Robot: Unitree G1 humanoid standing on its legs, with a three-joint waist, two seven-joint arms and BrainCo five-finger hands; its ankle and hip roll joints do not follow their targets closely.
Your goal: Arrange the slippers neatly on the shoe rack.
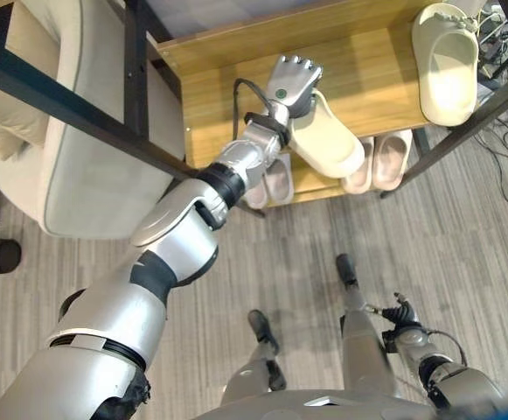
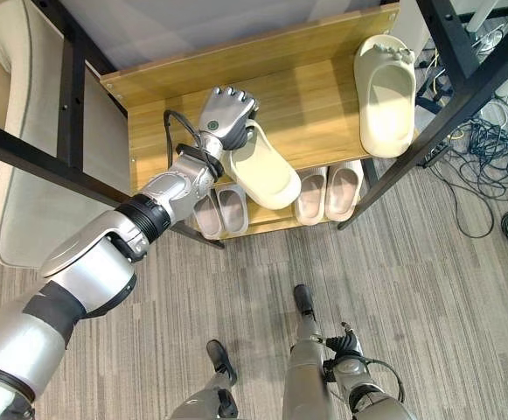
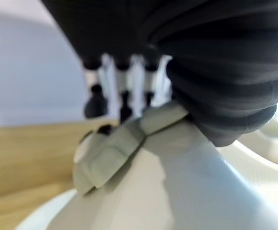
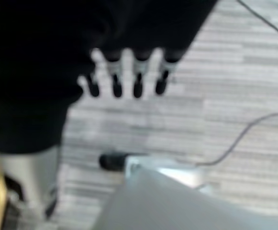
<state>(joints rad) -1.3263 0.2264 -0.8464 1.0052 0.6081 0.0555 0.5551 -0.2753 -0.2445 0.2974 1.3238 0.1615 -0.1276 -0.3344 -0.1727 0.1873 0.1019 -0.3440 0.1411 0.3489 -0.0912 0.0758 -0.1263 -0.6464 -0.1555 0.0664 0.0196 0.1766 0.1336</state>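
While my left hand grips a cream slipper at its strap over the rack, heel overhanging for placing | mate upper right, set down | right hand relaxed, idle over floor.

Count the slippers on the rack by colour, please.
Cream slippers: 2, one lying on the top shelf, one held in the left hand.
Pink slippers: 4, two pairs on the lower shelf.
Total: 6.
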